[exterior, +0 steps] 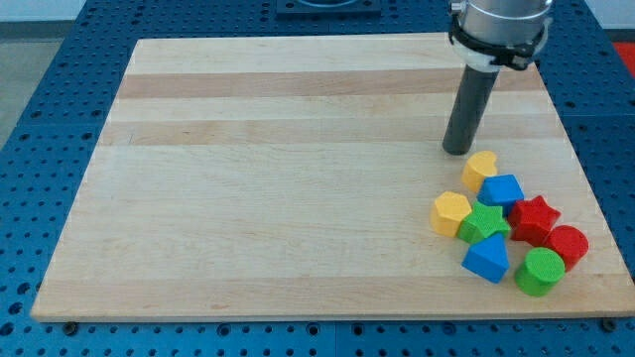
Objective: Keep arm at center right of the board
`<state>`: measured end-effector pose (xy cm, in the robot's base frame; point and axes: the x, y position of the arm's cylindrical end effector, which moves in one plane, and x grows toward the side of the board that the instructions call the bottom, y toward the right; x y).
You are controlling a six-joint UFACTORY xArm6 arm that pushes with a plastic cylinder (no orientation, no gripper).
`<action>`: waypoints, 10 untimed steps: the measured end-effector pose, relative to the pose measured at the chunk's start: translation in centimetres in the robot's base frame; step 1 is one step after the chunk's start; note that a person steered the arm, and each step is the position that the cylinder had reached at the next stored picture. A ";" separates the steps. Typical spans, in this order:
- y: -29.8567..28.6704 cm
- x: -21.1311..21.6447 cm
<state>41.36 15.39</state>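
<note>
From the one camera view, the arm (499,28) comes down from the view's top right, and its dark rod stands upright on the wooden board (278,149). My tip (457,151) rests on the wood at the view's right, a little above the middle of the board's height; there are no jaws here to open or close, just the bare rod, holding nothing. Just below and to the right of the tip, near but apart from it, sits a yellow heart block (480,169), the topmost of a tight cluster. Touching it below is a blue block (502,189). Further left lies a yellow hexagonal block (450,213), with a green star block (484,223) pressed against it. A red star block (534,217) and a red cylinder (568,245) sit at the cluster's right, while a blue triangular block (486,259) and a green cylinder (540,272) close the bottom. The board lies on a blue perforated table (60,119).
</note>
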 end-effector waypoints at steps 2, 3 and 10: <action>2.0 -0.9; 3.6 -1.0; 9.6 0.1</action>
<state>41.51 24.95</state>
